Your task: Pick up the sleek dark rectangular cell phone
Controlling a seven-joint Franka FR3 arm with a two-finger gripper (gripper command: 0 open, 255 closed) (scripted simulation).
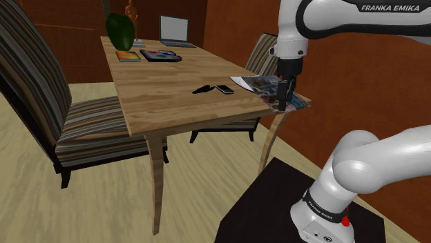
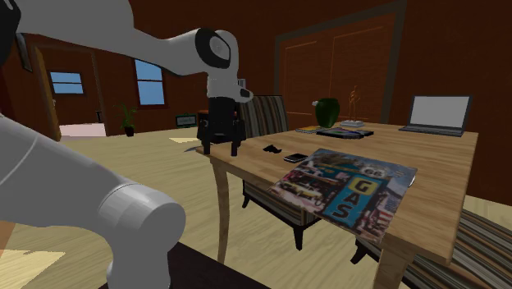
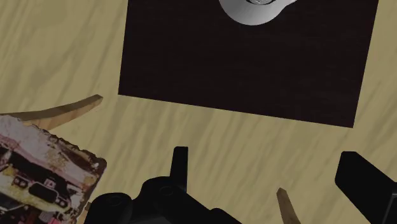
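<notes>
In the shoulder view, left to right: a striped chair [image 1: 65, 124] stands at the left side of the table [image 1: 159, 103]; at the table's far end are a green plant [image 1: 119, 29], a book [image 1: 128, 56], a second, dark-edged book [image 1: 160, 55] and an open laptop [image 1: 174, 31]; nearer, towards the right edge, lies a small black thing [image 1: 203, 89]; just right of it, close beside it, the phone [image 1: 224, 89] lies flat, dark with a pale rim; right of the phone, near it but apart, a magazine [image 1: 259, 84] is spread over the table's near right corner; the jaws hang at that corner by the magazine's outer edge, pointing down, apart from the phone; a second striped chair [image 1: 264, 54] stands beyond the table's right side; the dark stand [image 1: 276, 200] sits at the lower right.

In the wrist view the fingers [image 3: 180, 162] stand wide apart with nothing between them; below them are the floor [image 3: 57, 57] and the stand, with the magazine's corner off to one side.

In the second exterior view the phone lies between the jaws on the left and the magazine on the right.
</notes>
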